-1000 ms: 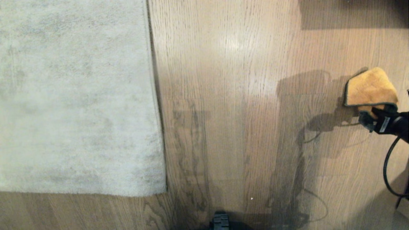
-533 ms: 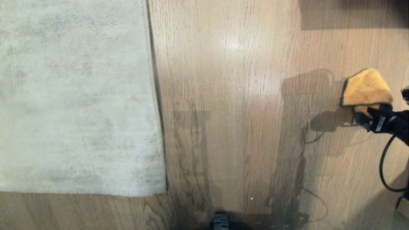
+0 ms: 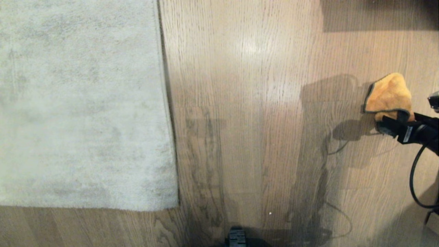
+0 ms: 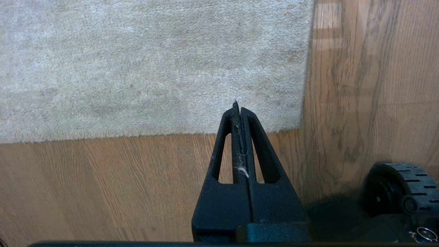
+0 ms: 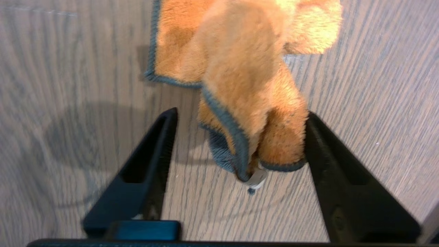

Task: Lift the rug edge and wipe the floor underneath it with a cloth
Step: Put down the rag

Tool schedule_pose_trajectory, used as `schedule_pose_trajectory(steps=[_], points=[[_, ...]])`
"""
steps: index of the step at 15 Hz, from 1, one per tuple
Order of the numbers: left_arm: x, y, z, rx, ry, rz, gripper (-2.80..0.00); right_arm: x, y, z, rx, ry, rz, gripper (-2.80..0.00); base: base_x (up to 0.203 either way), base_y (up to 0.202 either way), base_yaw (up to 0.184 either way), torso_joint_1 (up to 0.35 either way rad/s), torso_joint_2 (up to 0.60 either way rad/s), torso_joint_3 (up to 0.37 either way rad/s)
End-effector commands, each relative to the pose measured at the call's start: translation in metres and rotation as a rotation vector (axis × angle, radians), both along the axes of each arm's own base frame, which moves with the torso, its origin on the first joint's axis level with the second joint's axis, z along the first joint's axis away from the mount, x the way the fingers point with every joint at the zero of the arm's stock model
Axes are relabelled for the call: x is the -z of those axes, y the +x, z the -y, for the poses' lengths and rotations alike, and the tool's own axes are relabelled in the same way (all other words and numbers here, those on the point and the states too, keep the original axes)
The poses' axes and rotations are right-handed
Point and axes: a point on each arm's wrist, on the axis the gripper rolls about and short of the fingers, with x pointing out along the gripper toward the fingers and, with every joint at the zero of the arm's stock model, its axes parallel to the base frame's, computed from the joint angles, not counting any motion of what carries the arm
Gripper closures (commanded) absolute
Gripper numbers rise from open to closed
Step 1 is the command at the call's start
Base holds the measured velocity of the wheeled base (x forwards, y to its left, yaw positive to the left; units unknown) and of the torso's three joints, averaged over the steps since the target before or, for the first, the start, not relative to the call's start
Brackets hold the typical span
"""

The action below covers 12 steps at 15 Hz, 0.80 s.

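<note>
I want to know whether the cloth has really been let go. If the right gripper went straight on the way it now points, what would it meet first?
The cloth. The right gripper is open, the bunched end of the cloth lying between its fingers and against one of them. Beneath is the floor; depth is hard to judge.

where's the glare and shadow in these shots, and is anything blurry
Head view: a soft glare patch on the floor, a dark shadow band across the top right, and the arm's shadow left of the cloth. Right wrist view: the open right claw looks smeared, especially one finger, with a shadow on the planks beside it. Left wrist view: sharp; the shut left claw over the rug edge.
</note>
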Motion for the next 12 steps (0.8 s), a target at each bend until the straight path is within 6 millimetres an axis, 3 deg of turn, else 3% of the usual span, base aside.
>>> schedule_pose_trajectory(steps=[1,8,12], points=[[0.000,0.000,0.000,0.000,0.000,0.001,0.00,-0.005,-0.006,-0.003,-0.038,-0.033,0.008,-2.80,0.000,0.000,0.000,0.000,0.00,0.000],[0.000,0.000,0.000,0.000,0.000,0.001,0.00,-0.030,-0.039,-0.016,-0.055,-0.068,-0.029,-2.80,0.000,0.000,0.000,0.000,0.00,0.000],[0.000,0.000,0.000,0.000,0.000,0.001,0.00,-0.035,-0.077,-0.031,-0.060,-0.055,-0.098,-2.80,0.000,0.000,0.000,0.000,0.00,0.000]])
